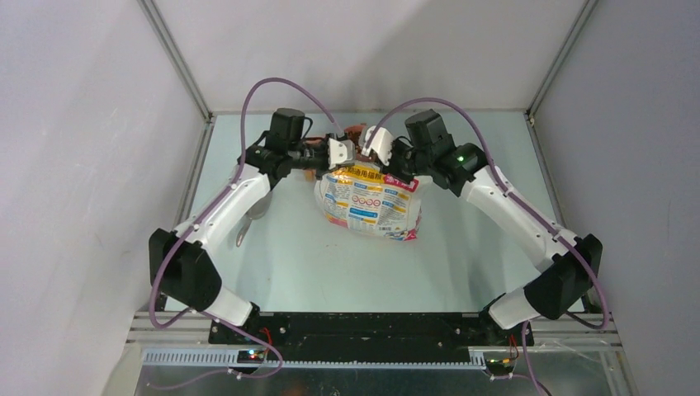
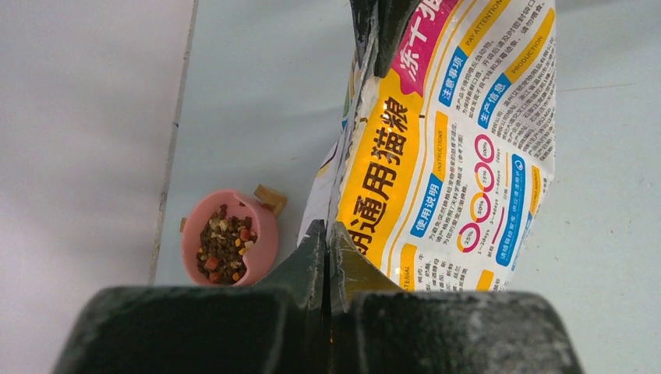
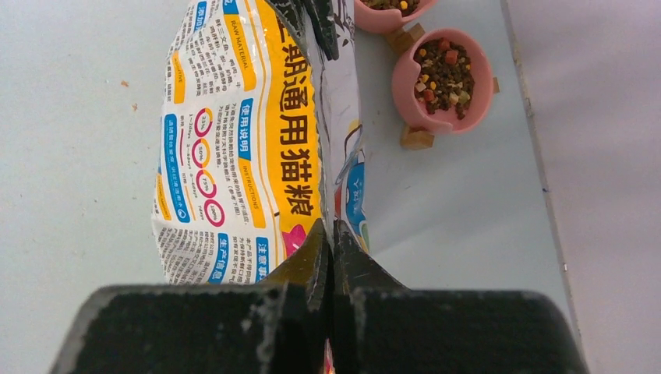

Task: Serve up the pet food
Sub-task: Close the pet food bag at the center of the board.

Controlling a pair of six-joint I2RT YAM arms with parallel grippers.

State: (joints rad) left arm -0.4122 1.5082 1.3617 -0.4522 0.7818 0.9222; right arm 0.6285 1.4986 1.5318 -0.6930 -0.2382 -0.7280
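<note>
The printed cat-food bag [image 1: 367, 202] is held at its top edge from both sides. My left gripper [image 1: 340, 154] is shut on one end of that edge, and the thin bag film is pinched between its jaws [image 2: 327, 230]. My right gripper [image 1: 380, 144] is shut on the other end [image 3: 330, 232]. Pet food [image 2: 222, 249] fills a pink bowl [image 2: 261, 226] left of the bag. In the right wrist view, pet food [image 3: 443, 70] also lies in a pink bowl [image 3: 477, 97], and a second pink bowl [image 3: 374, 19] is cut off by the frame's top.
Small wooden blocks [image 3: 415, 139] sit beside the bowls. A grey scoop [image 1: 246, 224] lies on the table under my left arm. White enclosure walls and metal posts [image 1: 177, 62] ring the table on the left, right and back.
</note>
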